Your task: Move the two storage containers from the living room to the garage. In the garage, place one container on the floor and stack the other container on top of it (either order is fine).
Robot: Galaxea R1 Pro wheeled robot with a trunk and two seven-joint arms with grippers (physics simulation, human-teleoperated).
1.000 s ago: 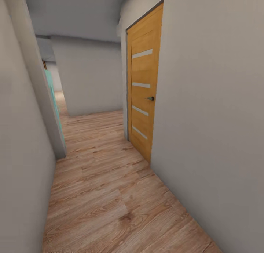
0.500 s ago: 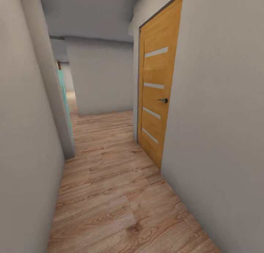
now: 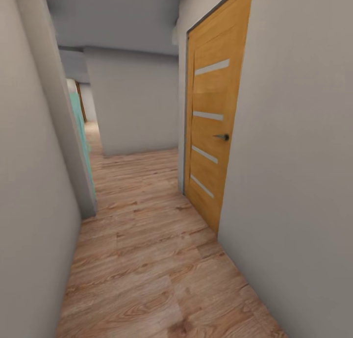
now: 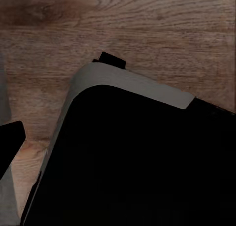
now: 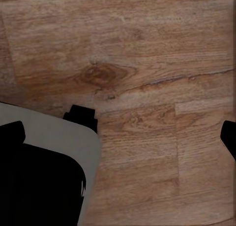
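One wood door (image 3: 213,127), hallway rt wall.

A narrow hallway is bounded by grey walls on both sides. Open wood plank floor (image 3: 147,259) runs ahead to a facing wall (image 3: 132,102). A closed wooden door (image 3: 213,127) lies flush at right; an opening is seen at left.

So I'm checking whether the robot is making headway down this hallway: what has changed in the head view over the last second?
The whole view has shifted, so the camera moved, not the things: the wooden door now sits further right and looks larger, and the far wall has also drifted right. Nothing was taken hold of or let go. The door is shut as before, and the plank floor and side walls look unchanged.
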